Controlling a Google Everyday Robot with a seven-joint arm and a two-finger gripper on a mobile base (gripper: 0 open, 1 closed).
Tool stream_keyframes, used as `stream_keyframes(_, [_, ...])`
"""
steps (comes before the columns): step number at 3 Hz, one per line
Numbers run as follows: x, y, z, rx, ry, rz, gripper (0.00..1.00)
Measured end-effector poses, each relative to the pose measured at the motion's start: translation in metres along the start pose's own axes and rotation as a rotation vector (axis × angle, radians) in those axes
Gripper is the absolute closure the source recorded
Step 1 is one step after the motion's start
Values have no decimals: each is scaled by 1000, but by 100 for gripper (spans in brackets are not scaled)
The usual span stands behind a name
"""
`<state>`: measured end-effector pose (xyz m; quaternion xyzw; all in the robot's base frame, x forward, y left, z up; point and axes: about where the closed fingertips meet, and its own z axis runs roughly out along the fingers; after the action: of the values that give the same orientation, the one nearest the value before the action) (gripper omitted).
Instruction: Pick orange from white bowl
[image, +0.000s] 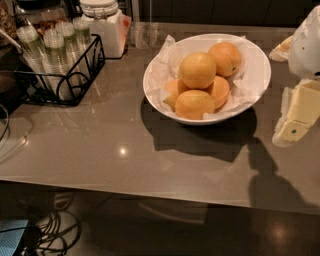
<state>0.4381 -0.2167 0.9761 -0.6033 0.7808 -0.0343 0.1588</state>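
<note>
While our tool (295, 116), its fingers apart, hangs beside the white bowl (220, 119), our approach must next reach the top orange (197, 70).

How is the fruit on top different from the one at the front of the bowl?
The orange is round like a ball; the front fruit is flatter and longer. The orange sits atop the pile; the front fruit lies low by the near rim of the white bowl. Both are yellow-orange. The gripper is right of the bowl, touching neither.
</note>
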Motion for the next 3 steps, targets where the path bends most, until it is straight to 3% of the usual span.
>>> stream_keyframes(2, [-9, -6, 0, 1, -16, -15, 0])
stream_keyframes(3, [-55, -28, 11, -37, -84, -134, 0])
